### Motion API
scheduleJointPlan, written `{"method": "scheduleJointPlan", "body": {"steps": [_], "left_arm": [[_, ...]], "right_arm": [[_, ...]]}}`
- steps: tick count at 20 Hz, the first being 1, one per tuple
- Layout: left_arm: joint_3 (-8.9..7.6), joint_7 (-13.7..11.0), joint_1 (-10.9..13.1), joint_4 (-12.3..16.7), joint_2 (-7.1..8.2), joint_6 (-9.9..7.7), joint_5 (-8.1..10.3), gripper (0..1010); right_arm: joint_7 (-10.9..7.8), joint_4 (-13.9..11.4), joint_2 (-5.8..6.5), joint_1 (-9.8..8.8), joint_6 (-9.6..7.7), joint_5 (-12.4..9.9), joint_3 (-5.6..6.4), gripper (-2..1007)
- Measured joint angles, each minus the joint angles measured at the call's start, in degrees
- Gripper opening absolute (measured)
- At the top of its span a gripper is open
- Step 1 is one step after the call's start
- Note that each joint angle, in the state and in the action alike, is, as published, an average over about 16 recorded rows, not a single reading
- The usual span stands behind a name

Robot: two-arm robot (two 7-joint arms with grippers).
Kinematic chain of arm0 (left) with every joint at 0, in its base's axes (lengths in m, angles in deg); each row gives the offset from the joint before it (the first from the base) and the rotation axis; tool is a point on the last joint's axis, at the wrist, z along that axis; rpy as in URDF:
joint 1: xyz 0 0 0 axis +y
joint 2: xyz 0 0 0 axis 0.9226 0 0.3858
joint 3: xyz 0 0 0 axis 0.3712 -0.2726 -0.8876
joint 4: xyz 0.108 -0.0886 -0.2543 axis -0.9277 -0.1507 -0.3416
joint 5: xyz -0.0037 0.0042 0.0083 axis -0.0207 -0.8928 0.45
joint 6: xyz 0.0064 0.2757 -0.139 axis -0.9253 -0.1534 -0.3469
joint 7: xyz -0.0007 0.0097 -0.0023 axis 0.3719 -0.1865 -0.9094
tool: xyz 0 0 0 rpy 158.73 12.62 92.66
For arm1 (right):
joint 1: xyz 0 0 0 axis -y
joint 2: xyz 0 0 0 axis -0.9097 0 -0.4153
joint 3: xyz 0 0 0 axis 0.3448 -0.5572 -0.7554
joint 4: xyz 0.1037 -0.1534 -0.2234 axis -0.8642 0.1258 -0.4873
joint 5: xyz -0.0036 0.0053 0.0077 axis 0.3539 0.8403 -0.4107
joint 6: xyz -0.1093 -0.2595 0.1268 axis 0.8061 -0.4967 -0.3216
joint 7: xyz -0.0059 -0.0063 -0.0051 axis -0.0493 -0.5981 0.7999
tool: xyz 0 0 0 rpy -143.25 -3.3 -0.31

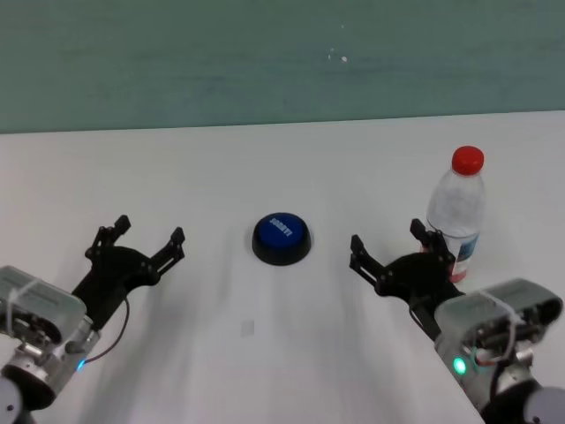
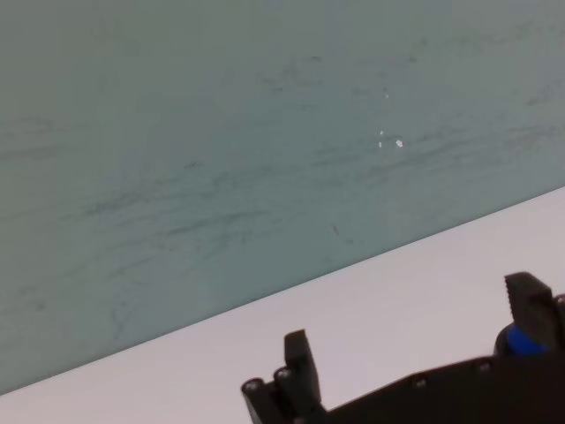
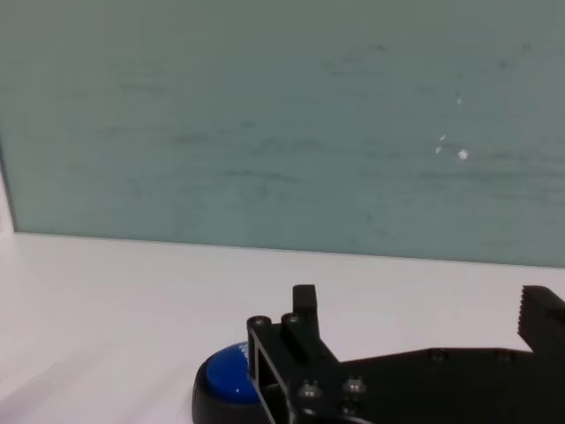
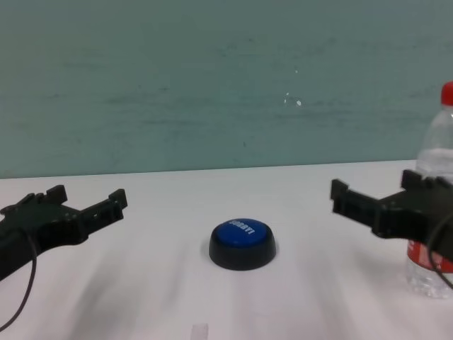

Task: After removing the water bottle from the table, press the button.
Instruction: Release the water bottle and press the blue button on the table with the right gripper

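The water bottle [image 1: 459, 208], clear with a red cap, stands upright at the right of the white table [image 1: 265, 168]; it also shows in the chest view [image 4: 437, 152]. The blue button [image 1: 281, 237] on its black base sits at the middle [image 4: 243, 243]. My right gripper [image 1: 387, 237] is open and empty between button and bottle, its outer finger in front of the bottle's lower part. The bottle is out of the right wrist view, which shows the button [image 3: 228, 380]. My left gripper [image 1: 148, 231] is open and empty to the left of the button.
A teal wall [image 1: 265, 62] rises behind the table's far edge. A small white square mark [image 1: 248, 328] lies on the table in front of the button. The table runs on past my right arm.
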Motion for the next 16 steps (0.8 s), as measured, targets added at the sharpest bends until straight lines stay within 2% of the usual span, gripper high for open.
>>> {"method": "scheduleJointPlan", "body": {"steps": [7,16], "left_arm": [[0.00,0.0,0.0,0.0,0.00,0.00,0.00,1003],[0.00,0.0,0.0,0.0,0.00,0.00,0.00,1003]], "right_arm": [[-0.61,4.4,0.26,5.09,-0.37,-0.7,-1.02,1000],[-1.31,11.4,0.03,11.65,-0.21,-1.4,-2.00,1000]]}}
